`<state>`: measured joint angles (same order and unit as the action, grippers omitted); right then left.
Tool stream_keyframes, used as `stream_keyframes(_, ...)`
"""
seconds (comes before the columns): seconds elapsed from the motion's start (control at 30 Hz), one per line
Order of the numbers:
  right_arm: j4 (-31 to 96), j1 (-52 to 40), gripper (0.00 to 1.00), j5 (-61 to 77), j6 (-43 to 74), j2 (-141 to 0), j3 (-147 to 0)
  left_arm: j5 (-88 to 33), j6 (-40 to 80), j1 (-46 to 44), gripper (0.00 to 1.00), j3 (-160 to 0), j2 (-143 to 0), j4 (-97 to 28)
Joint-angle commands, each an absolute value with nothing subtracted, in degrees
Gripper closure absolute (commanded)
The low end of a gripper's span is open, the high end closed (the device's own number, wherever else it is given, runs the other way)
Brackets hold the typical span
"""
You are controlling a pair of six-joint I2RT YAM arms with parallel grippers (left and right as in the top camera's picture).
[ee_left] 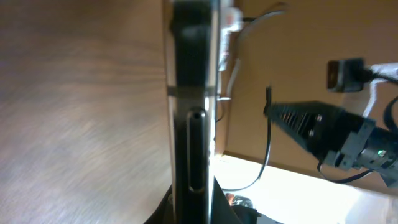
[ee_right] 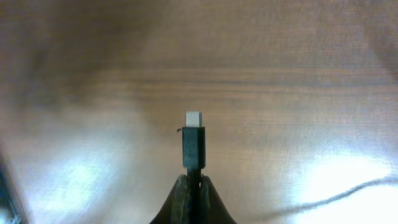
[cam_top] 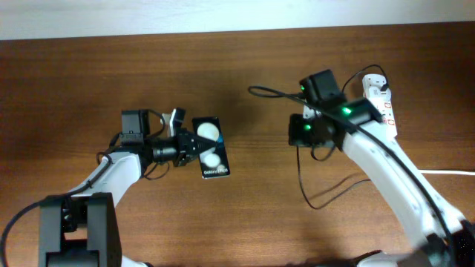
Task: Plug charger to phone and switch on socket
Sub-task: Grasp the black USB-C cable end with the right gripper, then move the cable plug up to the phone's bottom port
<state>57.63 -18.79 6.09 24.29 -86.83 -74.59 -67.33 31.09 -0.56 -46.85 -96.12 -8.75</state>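
One flat black phone [cam_top: 221, 147] bearing two white round spots [cam_top: 209, 132], left of centre, left gripper [cam_top: 199, 144] clamped on its edge, one thin black charger cable [cam_top: 303, 185], plug tip [ee_right: 193, 118] pinched in right gripper [cam_top: 295, 132], one white power strip [cam_top: 384, 107] far right.

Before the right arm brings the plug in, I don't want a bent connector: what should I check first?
1. Left jaws clamp the phone: ok.
2. Right jaws clamp the charger plug tip, sticking straight out: ok.
3. Tip aligned with the phone's port: not ok, bare table lies between them.
4. Which phone edge carries the port: cannot tell.
5. Slack in the cable: ok, it loops loosely.
6. Switch on the power strip set on: cannot tell.
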Motion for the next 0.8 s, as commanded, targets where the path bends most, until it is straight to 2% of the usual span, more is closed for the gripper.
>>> stream_keyframes(0.0, 64.01, -21.39, 0.96, 10.35, 22.48, -80.84, -74.89, -78.28, 37.01, -0.32, 1.0, -47.46, -96.09, 0.78)
stream_keyframes(0.13, 68.2, -28.88, 0.96, 10.33, 22.81, -73.67, -74.78, -78.26, 39.46, -0.32, 1.0, -47.46, -96.09, 5.23)
stream_keyframes(0.23, 68.05, -38.06, 0.96, 8.38, 28.62, -69.45, -74.41, -78.24, 44.86, -0.32, 1.0, -47.46, -96.09, 8.88)
stream_keyframes(0.33, 65.17, -43.72, 0.96, 7.86, 31.75, -69.52, -73.6, -78.19, 54.65, -0.32, 1.0, -47.46, -96.09, 19.66)
stream_keyframes(0.43, 57.34, -49.19, 0.96, 2.28, 39.42, -69.6, -70.59, -73.95, 72.9, -0.36, 1.0, -47.46, -96.09, 36.36)
stream_keyframes(0.57, 48.42, -51.03, 0.96, 1.21, 39.92, -71.44, -67.9, -70.65, 78.3, -0.36, 1.0, -47.46, -96.09, 38.13)
stream_keyframes(0.77, 42.39, -51.03, 0.96, -0.45, 39.9, -78.0, -67.81, -71.18, 79.07, -0.36, 1.0, -47.46, -96.09, 38.11)
